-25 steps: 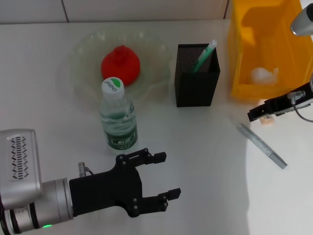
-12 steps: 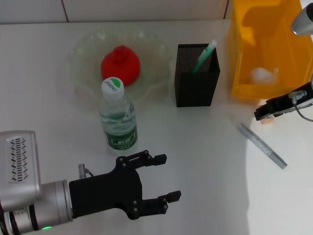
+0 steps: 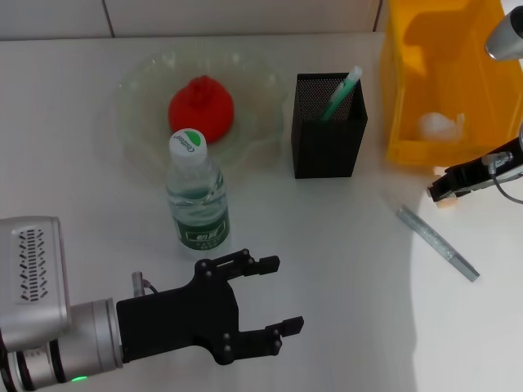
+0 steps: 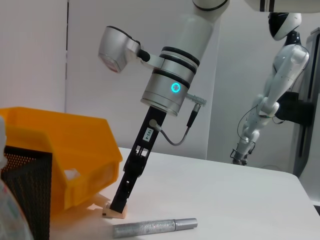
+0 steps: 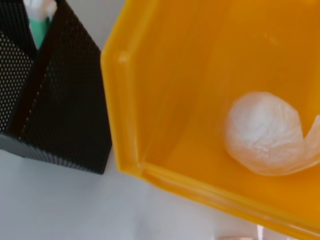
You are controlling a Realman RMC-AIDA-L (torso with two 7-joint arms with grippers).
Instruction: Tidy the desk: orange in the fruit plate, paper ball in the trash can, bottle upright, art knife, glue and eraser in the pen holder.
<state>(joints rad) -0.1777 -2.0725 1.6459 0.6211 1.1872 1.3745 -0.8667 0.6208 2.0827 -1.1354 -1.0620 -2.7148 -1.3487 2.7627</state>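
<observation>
One orange, one fruit plate, one bottle, one pen holder, one glue stick, one trash can, one paper ball, one art knife, one eraser, two grippers: left, right

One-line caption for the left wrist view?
Right pincer lowered onto the eraser beside the trash can, art knife lying on the desk nearby.

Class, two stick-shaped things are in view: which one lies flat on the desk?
The slim grey metallic art knife lies flat on the white desk; the green translucent glue stick stands tilted in the black mesh pen holder.
</observation>
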